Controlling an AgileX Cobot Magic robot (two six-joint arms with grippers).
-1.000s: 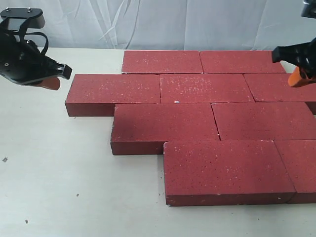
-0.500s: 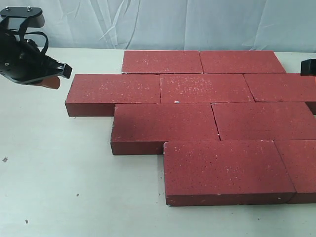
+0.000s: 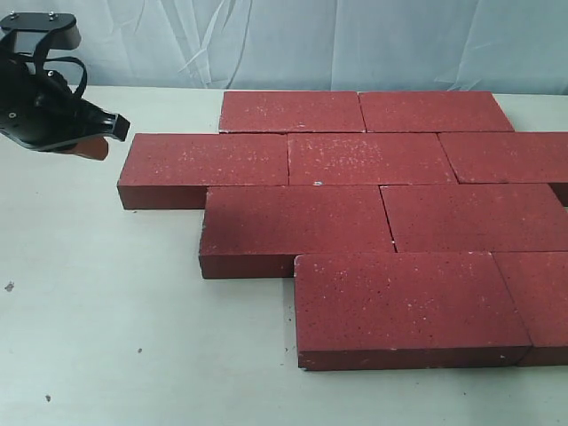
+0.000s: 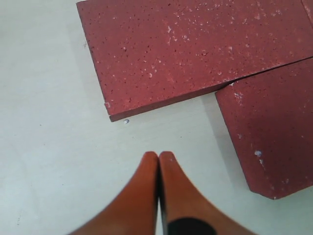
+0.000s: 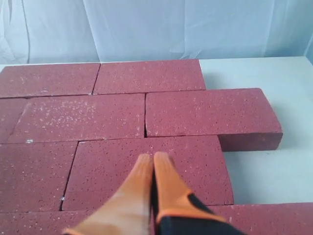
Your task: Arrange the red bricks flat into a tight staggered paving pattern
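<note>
Several red bricks (image 3: 355, 204) lie flat on the table in four staggered rows, edges close together. My left gripper (image 3: 106, 138) hovers off the left end of the second row, clear of the bricks. In the left wrist view its orange fingers (image 4: 146, 186) are pressed together with nothing between them, above bare table near a brick corner (image 4: 110, 115). In the right wrist view the right gripper (image 5: 154, 157) is shut and empty above the bricks (image 5: 146, 161) at the right side of the pattern. It is outside the exterior view.
The pale table (image 3: 106, 311) shows to the left of and in front of the bricks. A light cloth backdrop (image 3: 311, 40) hangs behind the table. Small dark specks dot the tabletop (image 3: 9, 287).
The right gripper has drawn off to the right and left the exterior view. The left gripper and the bricks have stayed still.
</note>
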